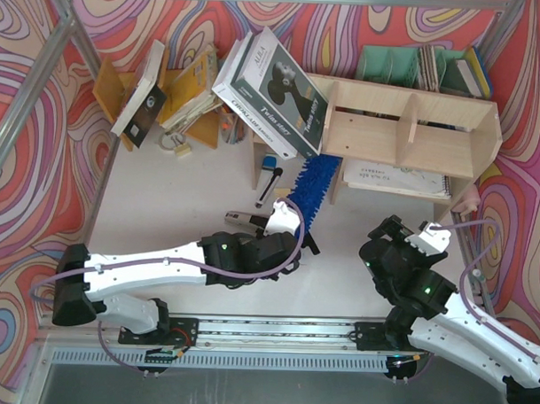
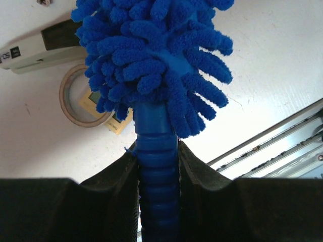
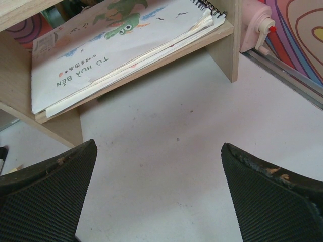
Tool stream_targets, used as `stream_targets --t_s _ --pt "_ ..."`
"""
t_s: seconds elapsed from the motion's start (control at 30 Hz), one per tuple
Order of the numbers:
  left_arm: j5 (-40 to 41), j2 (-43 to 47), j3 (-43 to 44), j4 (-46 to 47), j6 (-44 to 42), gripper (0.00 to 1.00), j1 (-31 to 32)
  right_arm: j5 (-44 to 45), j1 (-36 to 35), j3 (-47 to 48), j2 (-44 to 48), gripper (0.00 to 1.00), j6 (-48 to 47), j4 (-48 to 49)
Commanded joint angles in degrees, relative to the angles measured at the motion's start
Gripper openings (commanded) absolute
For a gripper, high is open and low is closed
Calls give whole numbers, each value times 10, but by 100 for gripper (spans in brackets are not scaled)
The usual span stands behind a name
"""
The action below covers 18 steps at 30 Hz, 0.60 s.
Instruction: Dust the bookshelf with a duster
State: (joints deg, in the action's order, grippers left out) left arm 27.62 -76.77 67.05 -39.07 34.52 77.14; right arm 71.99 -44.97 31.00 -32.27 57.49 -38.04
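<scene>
bright-blue fluffy microfiber duster (image 2: 151, 60): handle clamped between left gripper (image 2: 158, 169) fingers, head beyond fingertips, near pale plywood bookshelf (image 1: 414, 136). right gripper (image 3: 159, 166) fingers wide, empty. step: approach. next: sweep head along shelves.

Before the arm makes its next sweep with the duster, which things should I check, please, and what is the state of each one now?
1. Grip: the left gripper is shut on the handle of the duster: ok.
2. Contact: the duster's tip is at the lower left end of the bookshelf; touching or not: cannot tell.
3. Other arm: the right gripper is open, empty and apart from the shelf: ok.
4. Clearance: the large tilted book leans beside the duster's tip: cannot tell.
5. Lower tier: the notebook lies flat: ok.
</scene>
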Motion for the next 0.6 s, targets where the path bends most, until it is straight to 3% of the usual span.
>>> stream_targets --t_s 0.0,0.17,0.57 --pt "-53 -11 -41 71 -37 0 9 22 1 -6 2 99 15 -10" --pt "-37 0 -79 77 -37 0 9 22 1 -5 0 99 16 -11" --pt "25 75 -53 81 -48 0 10 22 1 -3 3 99 42 -35"
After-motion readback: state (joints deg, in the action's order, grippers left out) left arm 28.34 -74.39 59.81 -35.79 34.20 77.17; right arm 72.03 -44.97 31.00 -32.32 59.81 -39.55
